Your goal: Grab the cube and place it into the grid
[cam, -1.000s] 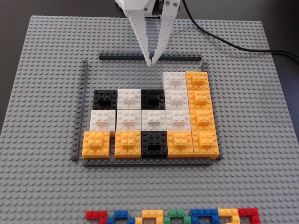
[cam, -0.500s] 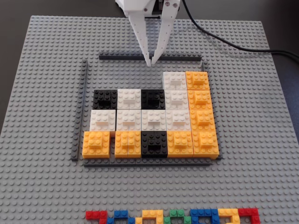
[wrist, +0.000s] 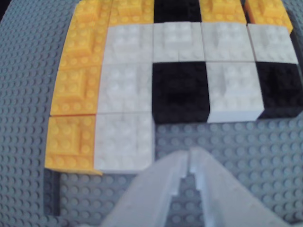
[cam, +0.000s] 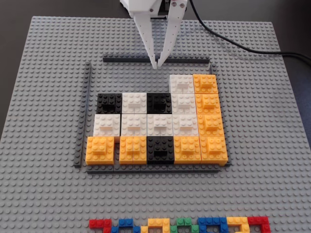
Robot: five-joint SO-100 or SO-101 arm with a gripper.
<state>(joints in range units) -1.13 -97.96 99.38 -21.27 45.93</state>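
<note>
The grid (cam: 155, 170) is a patch of black, white and orange blocks framed by thin dark grey strips. One white cube (cam: 181, 83) sits alone in its far row, next to the orange column. It also shows in the wrist view (wrist: 124, 142), seated flat among the blocks. My gripper (cam: 158, 65) hangs over the far frame strip, just left of that cube and apart from it. Its white jaws are shut with nothing between them, as the wrist view (wrist: 189, 155) shows. The rest of the far row left of the cube is bare baseplate.
The large light grey studded baseplate (cam: 272, 145) carries everything. A row of small multicoloured bricks (cam: 180, 225) lies along its near edge. A black cable (cam: 243, 46) runs off to the far right.
</note>
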